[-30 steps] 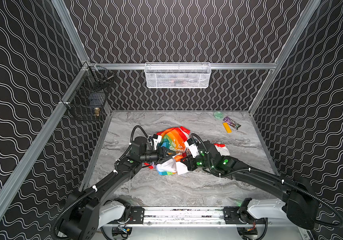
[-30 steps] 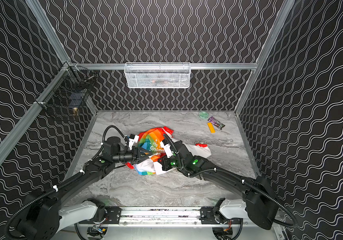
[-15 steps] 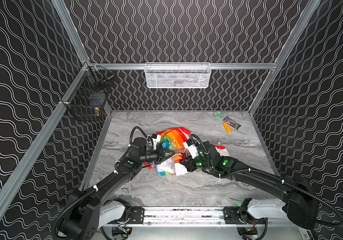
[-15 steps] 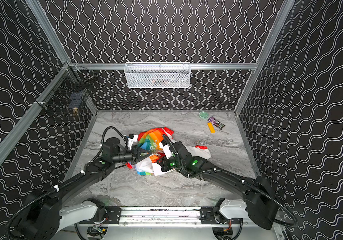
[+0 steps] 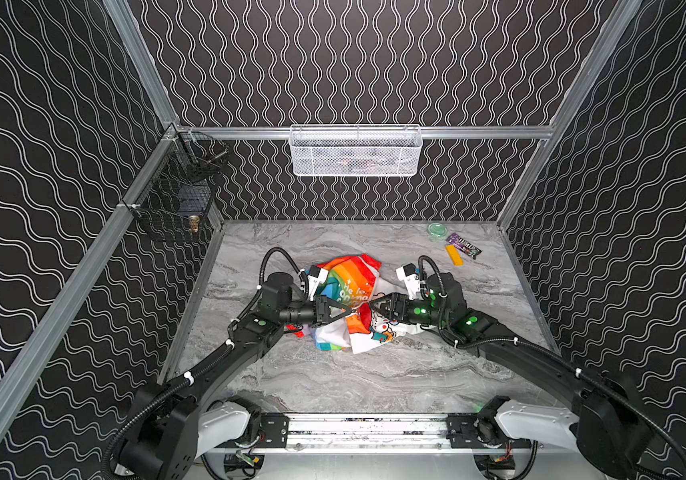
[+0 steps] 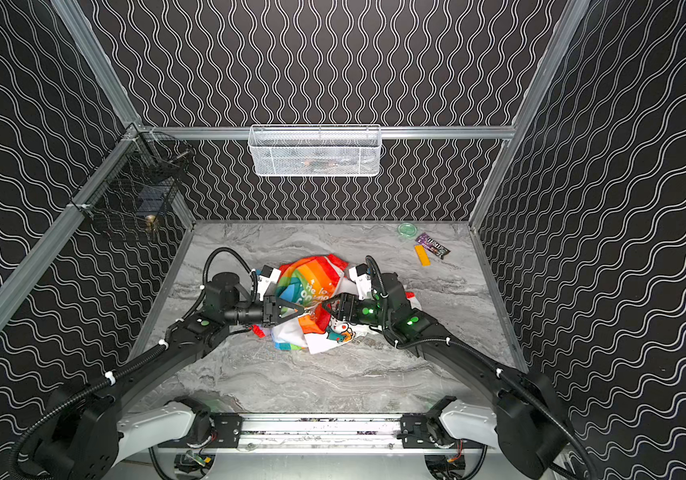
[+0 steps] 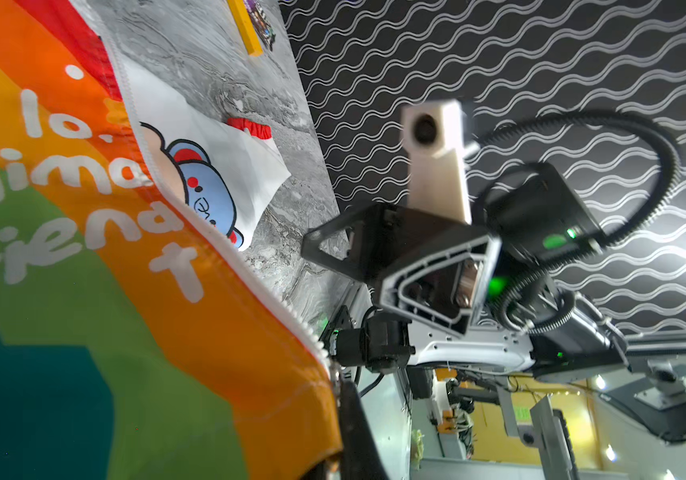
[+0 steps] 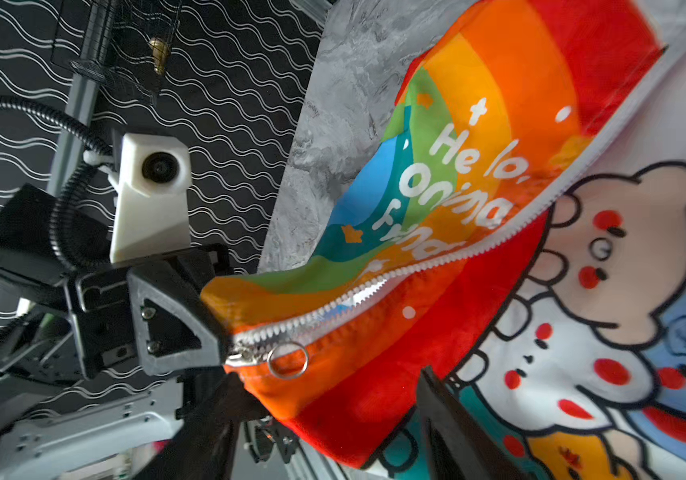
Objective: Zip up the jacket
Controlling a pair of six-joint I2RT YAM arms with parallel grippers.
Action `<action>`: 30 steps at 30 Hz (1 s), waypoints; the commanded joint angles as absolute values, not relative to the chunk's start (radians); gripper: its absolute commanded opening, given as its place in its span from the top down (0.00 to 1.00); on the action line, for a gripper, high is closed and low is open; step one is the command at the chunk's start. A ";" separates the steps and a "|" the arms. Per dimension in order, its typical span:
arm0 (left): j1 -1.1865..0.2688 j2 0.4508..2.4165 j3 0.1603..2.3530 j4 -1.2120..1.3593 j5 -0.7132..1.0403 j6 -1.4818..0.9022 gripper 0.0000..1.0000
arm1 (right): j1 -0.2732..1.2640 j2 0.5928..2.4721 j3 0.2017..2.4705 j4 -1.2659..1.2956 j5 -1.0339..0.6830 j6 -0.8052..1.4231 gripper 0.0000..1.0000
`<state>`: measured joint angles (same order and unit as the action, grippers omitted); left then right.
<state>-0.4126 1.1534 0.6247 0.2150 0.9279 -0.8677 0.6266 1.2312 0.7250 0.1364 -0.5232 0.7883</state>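
Pinched at the end of the zipper by the closed left hand, likely for steadying, jacket in the middle of the counter; right hand spread wide, empty, beside the ring pull.

Grey marble tabletop. White mesh basket on the back rail, 12 o'clock. Black wire basket at 10 o'clock, small brass object inside. At 1 o'clock, close together: green round lid, purple wrapper, yellow block.
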 commanded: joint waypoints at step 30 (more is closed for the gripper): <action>-0.410 1.144 0.610 0.279 0.977 -0.842 1.00 | 0.669 1.399 0.580 0.802 -0.730 1.226 0.58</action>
<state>-0.4114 1.1412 0.6060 0.2470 0.9565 -0.8391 0.6674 1.4212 0.5755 0.8082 -0.7429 1.2442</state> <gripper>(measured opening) 0.079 0.420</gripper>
